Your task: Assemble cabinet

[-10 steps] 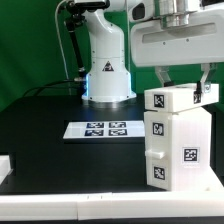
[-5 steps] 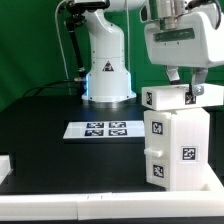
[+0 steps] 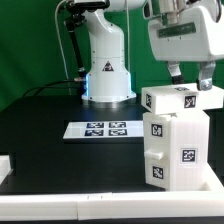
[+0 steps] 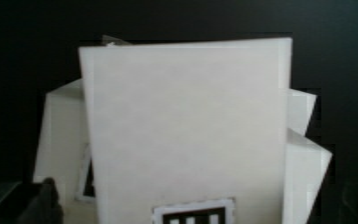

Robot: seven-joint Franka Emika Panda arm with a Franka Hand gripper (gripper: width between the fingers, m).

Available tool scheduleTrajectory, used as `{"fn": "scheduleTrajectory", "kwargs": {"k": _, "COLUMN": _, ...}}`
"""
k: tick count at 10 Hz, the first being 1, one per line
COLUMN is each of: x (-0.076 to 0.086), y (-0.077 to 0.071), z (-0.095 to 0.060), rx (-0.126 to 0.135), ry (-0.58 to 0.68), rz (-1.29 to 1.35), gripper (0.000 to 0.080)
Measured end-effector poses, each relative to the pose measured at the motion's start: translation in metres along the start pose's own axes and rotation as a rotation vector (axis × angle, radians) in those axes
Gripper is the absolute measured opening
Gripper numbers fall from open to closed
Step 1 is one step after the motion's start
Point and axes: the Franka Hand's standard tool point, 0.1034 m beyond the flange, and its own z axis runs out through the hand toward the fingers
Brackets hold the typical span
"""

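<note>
Starting at the exterior view's left, a black bench (image 3: 40, 150) spreads across the scene with a white rim along its near edge. A small white corner of something sits at the far left edge, cut off by the frame. Near the middle, the marker board (image 3: 98, 129) lies flat on the bench, showing four black-and-white tags. Behind it stands the white base of the robot arm (image 3: 106, 62), with black cables hanging beside it against a green backdrop.

At the exterior view's right, the cabinet (image 3: 178, 150) stands upright on the bench as a tall white box with square tags on its faces. A smaller white tagged block (image 3: 178, 99) rests across its top, slightly tilted. Just above that block hangs the pincer (image 3: 189, 73), its two dark fingers spread wide, one either side of the block's upper edge; it appears to grip nothing, though contact is hard to judge from this angle.

The wrist view looks down on a blurred white panel (image 4: 190, 120) with angled white walls on either side and a tag at its lower edge.
</note>
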Motion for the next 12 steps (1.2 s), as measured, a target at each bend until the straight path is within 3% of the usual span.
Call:
{"fn": "scheduleTrajectory", "kwargs": {"k": 3, "x": -0.003, "y": -0.007, "z": -0.018, "rx": 0.037, "ry": -0.016, "rz": -0.023, "gripper": 0.0797}}
{"fn": "scheduleTrajectory", "kwargs": {"k": 5, "x": -0.003, "y": -0.007, "z": -0.015, "rx": 0.03, "ry": -0.008, "rz": -0.107, "gripper": 0.0797}}
{"fn": "scheduleTrajectory", "kwargs": {"k": 10, "x": -0.001, "y": -0.013, "z": -0.013, "rx": 0.02, "ry": 0.007, "rz": -0.773, "gripper": 0.0797}}
{"fn": "scheduleTrajectory", "kwargs": {"k": 12, "x": -0.002, "y": -0.014, "z": -0.014, "rx": 0.015, "ry": 0.003, "rz": -0.908, "gripper": 0.0797}}
